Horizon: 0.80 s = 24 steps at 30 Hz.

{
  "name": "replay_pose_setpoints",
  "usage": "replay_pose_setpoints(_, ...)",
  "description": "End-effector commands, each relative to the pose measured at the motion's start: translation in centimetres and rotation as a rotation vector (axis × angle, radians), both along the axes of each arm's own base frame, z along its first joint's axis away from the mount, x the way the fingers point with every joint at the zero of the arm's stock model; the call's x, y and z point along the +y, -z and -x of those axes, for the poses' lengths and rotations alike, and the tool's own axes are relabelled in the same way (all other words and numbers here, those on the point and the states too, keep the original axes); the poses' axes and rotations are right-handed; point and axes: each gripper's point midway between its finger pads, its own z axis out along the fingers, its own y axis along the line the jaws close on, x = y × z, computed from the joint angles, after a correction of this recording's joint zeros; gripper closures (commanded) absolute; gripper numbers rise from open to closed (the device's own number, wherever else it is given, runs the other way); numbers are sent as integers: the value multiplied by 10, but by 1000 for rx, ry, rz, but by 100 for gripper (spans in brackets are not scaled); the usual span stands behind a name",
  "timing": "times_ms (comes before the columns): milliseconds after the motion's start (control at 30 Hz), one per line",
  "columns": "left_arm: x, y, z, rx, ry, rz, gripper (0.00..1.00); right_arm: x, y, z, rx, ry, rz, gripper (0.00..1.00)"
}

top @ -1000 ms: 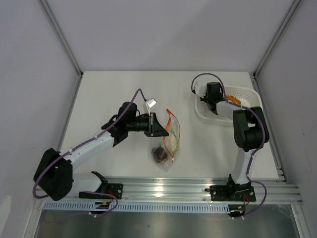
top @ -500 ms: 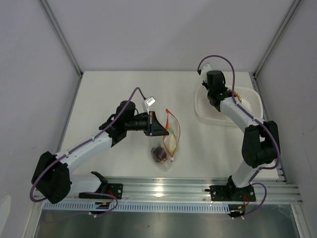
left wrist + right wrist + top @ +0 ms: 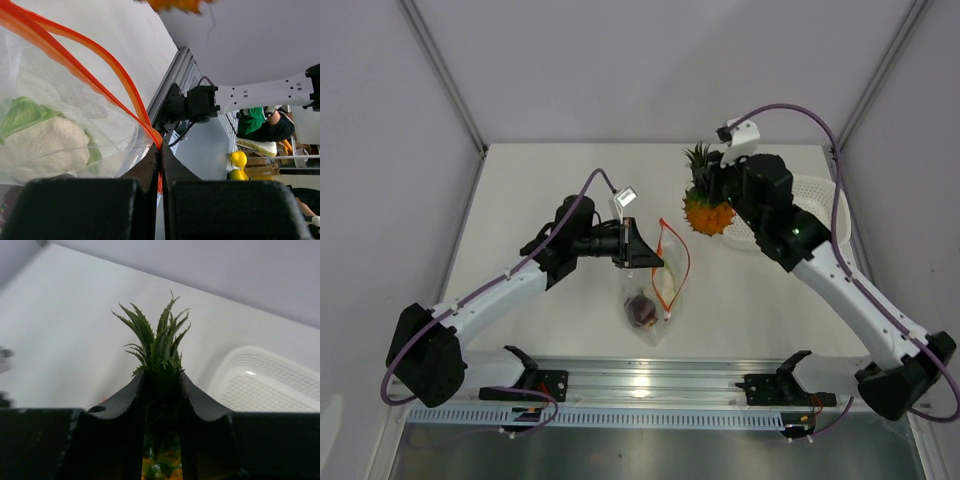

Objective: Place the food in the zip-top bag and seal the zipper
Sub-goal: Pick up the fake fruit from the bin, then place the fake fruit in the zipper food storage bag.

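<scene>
Orange spiky-crowned toy pineapple [image 3: 708, 214] hangs clamped in my right gripper [image 3: 713, 190]; my left gripper [image 3: 654, 263] pinches the clear crinkly zip-top bag [image 3: 656, 300].

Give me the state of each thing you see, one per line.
zipper: unsealed, lips apart.
zip-top bag: mouth open.
pineapple: lifted, not bagged.
dark red fruit: inside bag.
white-green vegetable: inside bag.
basket: upright.
left pincer: shut on zipper.
right pincer: shut on pineapple crown.
</scene>
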Motion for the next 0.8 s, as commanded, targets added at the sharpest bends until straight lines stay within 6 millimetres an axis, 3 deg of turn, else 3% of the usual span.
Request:
replay_pose_setpoints(0, 1, -31, -4, -56, -24, 49, 99, 33, -23, 37, 9, -161, -341, 100)
replay_pose_setpoints(67, 2, -35, -3, -63, -34, 69, 99, 48, -44, 61, -29, -240, -479, 100)
replay_pose_setpoints(100, 2, -36, -4, -66, -41, 73, 99, 52, -33, 66, -22, -244, -495, 100)
replay_pose_setpoints(133, 3, -39, -3, -70, -42, 80, 100, 55, -44, 75, -58, -252, -530, 100)
replay_pose_setpoints(300, 5, -51, -2, -84, -65, 109, 99, 51, -39, 84, -63, -210, -620, 100)
replay_pose_setpoints(467, 7, -65, -2, -101, -96, 161, 99, 40, -13, 83, -6, -58, -699, 100)
replay_pose_setpoints(767, 4, -61, -4, -67, -115, 219, 99, 14, 36, 80, 170, 241, -862, 100)
